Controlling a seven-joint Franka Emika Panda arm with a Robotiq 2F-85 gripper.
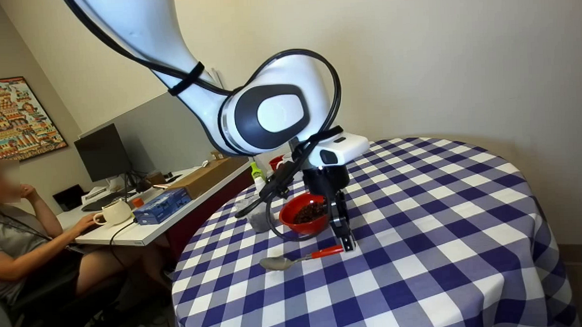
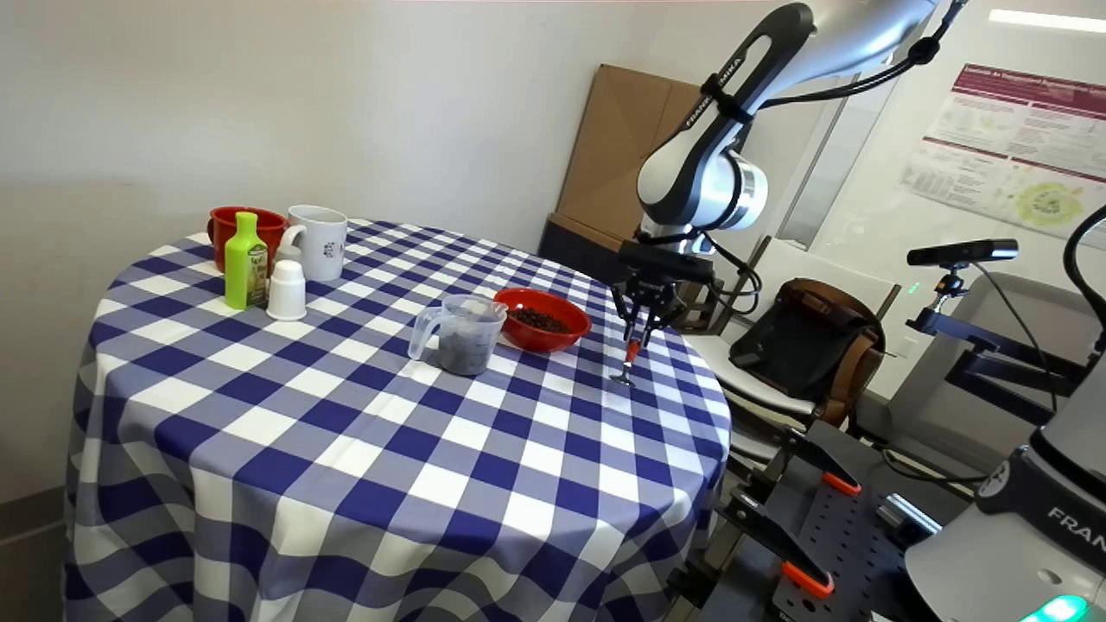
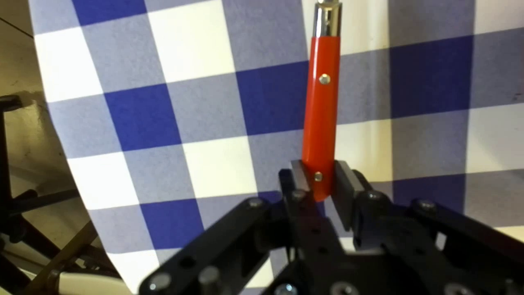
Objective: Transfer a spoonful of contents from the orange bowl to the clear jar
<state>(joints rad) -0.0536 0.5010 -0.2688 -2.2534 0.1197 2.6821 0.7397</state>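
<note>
My gripper (image 1: 348,244) is shut on the end of the red handle of a metal spoon (image 1: 281,263), as the wrist view shows, with a finger pad (image 3: 318,170) on each side of the handle (image 3: 321,114). The spoon lies low, at or just above the cloth; I cannot tell which. The orange bowl (image 1: 317,227), glossy red-orange with dark brown bits inside, stands beside the gripper; it also shows in an exterior view (image 2: 536,341). The clear jar (image 2: 467,341), a see-through jug with a handle and greyish lower part, stands beside the bowl. Bowl and jar are out of the wrist view.
A red mug (image 2: 268,226), a white mug (image 2: 327,250), a green bottle (image 2: 246,272) and white stacked cups (image 2: 287,294) stand at the table's far side. The round table has a checkered cloth (image 2: 389,466). Its edge shows left in the wrist view. A person (image 1: 18,250) sits at a desk.
</note>
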